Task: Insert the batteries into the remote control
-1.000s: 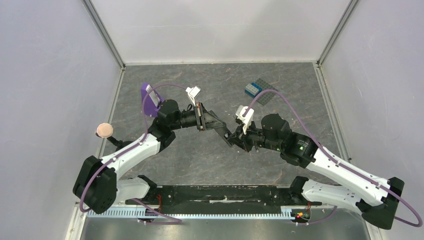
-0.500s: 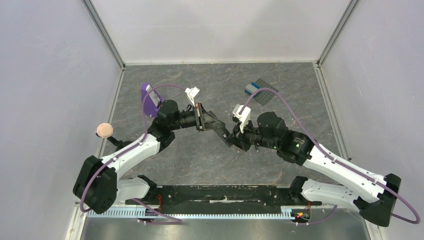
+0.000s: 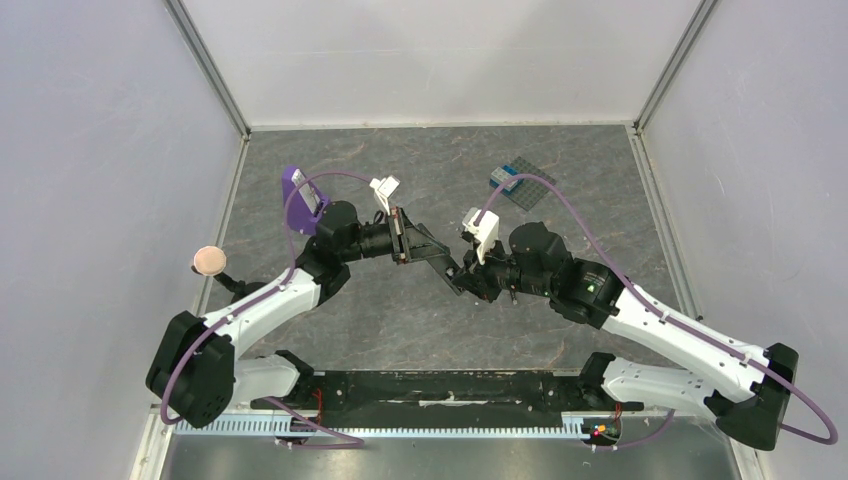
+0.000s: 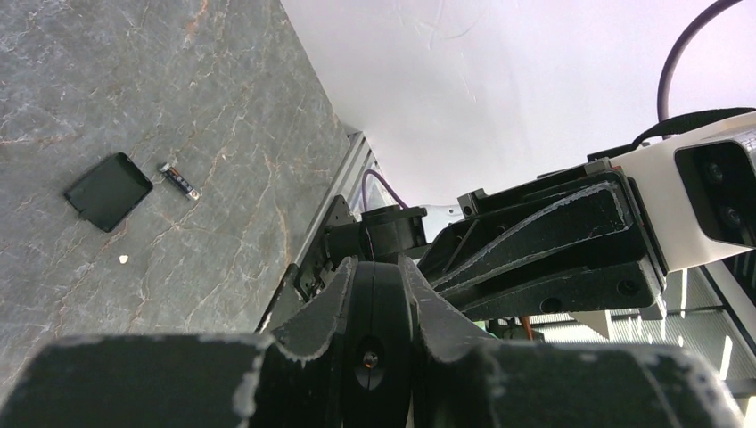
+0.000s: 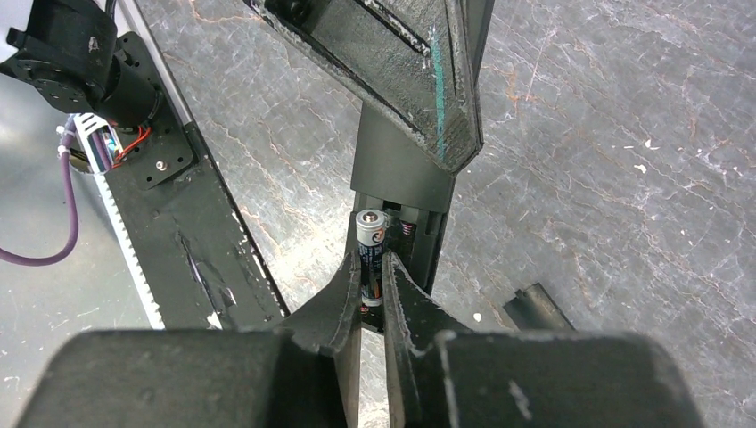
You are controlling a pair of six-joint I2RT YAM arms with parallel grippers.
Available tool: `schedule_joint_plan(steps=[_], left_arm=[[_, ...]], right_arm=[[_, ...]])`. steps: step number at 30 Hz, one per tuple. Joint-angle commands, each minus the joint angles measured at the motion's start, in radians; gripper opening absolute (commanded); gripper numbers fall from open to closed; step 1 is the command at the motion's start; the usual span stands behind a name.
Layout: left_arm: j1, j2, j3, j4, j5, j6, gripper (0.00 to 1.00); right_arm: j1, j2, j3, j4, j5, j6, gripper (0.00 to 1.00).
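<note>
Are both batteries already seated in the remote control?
No, one battery lies loose on the table beside a flat black piece in the left wrist view.

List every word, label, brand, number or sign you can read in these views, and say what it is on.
Nothing is legible.
The held battery, at the remote control: printed wrap, too blurred to read.
The loose battery on the table: markings too small to read.
The purple tag, top view: white label, too small to read.
The remote control: no marking visible.
</note>
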Motion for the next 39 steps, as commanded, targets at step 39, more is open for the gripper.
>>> schedule_joint_plan(steps=[39], left_arm=[[-0.003, -0.036, 0.031, 0.061, -0.021, 0.030, 0.02]], right_arm=[[0.007, -0.029, 0.047, -0.024, 0.063, 0.064, 0.43]])
